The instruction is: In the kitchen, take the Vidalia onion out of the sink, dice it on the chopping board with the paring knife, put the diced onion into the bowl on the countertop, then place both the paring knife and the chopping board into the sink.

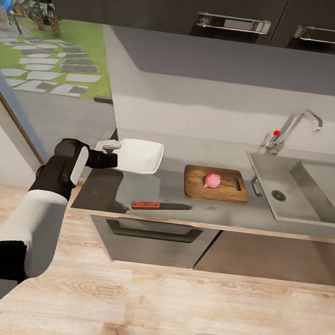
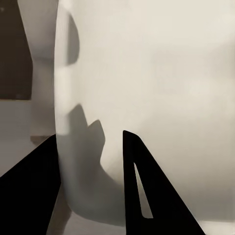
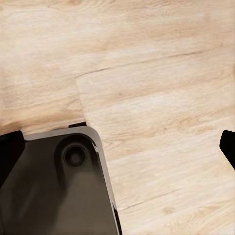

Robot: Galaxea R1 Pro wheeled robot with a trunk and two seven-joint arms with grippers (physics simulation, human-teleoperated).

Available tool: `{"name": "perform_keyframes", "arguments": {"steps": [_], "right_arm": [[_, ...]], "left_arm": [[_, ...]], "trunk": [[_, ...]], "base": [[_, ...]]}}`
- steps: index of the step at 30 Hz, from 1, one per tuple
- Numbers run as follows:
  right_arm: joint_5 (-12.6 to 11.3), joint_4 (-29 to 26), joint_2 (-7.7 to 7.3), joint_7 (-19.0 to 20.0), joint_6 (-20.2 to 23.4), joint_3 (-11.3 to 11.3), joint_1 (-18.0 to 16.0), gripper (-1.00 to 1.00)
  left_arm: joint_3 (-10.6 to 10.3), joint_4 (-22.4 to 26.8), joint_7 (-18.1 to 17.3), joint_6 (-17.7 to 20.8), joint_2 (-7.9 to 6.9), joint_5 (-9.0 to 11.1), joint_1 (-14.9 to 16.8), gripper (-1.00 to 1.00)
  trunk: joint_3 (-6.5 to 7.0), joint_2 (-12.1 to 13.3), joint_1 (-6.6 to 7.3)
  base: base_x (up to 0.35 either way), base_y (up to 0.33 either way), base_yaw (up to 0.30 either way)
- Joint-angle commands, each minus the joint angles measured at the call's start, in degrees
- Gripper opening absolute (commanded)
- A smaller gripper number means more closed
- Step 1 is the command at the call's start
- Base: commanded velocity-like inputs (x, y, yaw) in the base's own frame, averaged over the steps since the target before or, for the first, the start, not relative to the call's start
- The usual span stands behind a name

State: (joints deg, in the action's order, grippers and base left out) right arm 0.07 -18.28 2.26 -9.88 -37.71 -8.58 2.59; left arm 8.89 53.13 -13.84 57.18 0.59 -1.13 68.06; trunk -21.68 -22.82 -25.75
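My left gripper (image 1: 112, 146) is shut on the left rim of the white square bowl (image 1: 140, 156), holding it just above the left end of the countertop (image 1: 106, 194). In the left wrist view one dark finger (image 2: 147, 186) lies inside the bowl (image 2: 147, 78) and the other outside its wall. The pinkish Vidalia onion (image 1: 212, 181) rests whole on the brown chopping board (image 1: 194, 188), left of the sink (image 1: 300, 203). The paring knife (image 1: 159, 206) lies by the counter's front edge, red handle to the left. My right gripper (image 3: 117, 147) hangs open over the floor.
A curved chrome tap (image 1: 295, 129) with a red knob stands behind the sink. Dark wall cabinets (image 1: 234, 23) hang above, and an oven front (image 1: 153, 234) sits below the counter. The robot's dark base (image 3: 54, 186) rests on the light wooden floor (image 3: 161, 73). A window (image 1: 44, 56) opens at left.
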Motion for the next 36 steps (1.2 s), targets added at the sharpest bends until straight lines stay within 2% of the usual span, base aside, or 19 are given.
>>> {"name": "perform_keyframes", "arguments": {"steps": [1, 6, 9, 10, 11, 20, 33, 35, 36], "right_arm": [[0.02, -0.1, 0.02, -0.14, -0.02, -0.03, 0.04, 1.0], [0.02, -0.06, 0.02, -0.14, -0.02, -0.03, 0.04, 1.0], [0.02, -0.01, 0.02, -0.14, 0.0, -0.03, 0.04, 1.0], [0.02, 0.0, -0.01, -0.14, 0.0, -0.03, 0.04, 1.0], [0.02, 0.0, 0.0, -0.14, 0.0, -0.03, 0.04, 1.0], [-0.15, 0.22, -0.88, -0.14, 0.0, -0.05, 0.03, 1.0], [-0.18, 0.27, -0.96, -0.14, 0.0, -0.05, 0.03, 1.0], [-0.16, 0.27, -0.99, -0.14, 0.0, -0.04, 0.04, 1.0], [-0.16, 0.27, -0.96, -0.14, 0.0, -0.05, 0.03, 1.0]], "left_arm": [[0.23, 0.04, -0.23, 0.3, 0.05, 0.08, 0.05, -1.0], [0.69, 0.07, -0.23, 0.37, -0.04, 0.21, 0.05, -1.0], [3.39, 0.05, -0.27, 0.38, 0.01, 0.29, 0.05, -1.0], [5.38, 0.05, -0.31, 0.38, 0.02, 0.33, 0.05, -1.0], [5.67, 0.05, -0.31, 0.38, 0.03, 0.34, 0.05, -1.0], [5.95, -0.03, -0.32, 0.38, 0.03, 0.35, 0.05, -1.0], [5.75, 0.71, -0.32, 0.38, 0.41, 0.35, 0.05, -1.0], [5.63, 1.17, -0.32, 0.38, 0.55, 0.34, 0.05, -1.0], [5.51, 2.39, -0.32, 0.38, 1.09, 0.32, 0.05, -1.0]], "trunk": [[-0.08, -0.1, -0.03], [-0.08, -0.1, -0.03], [-0.08, -0.1, -0.03], [-0.08, -0.1, -0.03], [-0.08, -0.1, -0.03], [-0.08, -0.1, -0.03], [-0.08, -0.1, -0.03], [-0.08, -0.1, -0.03], [-0.08, -0.1, -0.03]], "base": [[0.0, 0.0, 0.0], [0.0, 0.0, 0.0], [0.0, 0.0, 0.0], [0.0, 0.0, 0.0], [0.0, 0.0, 0.0], [0.0, 0.0, 0.0], [0.0, 0.0, 0.0], [0.0, 0.0, 0.0], [0.0, 0.0, 0.0]]}}
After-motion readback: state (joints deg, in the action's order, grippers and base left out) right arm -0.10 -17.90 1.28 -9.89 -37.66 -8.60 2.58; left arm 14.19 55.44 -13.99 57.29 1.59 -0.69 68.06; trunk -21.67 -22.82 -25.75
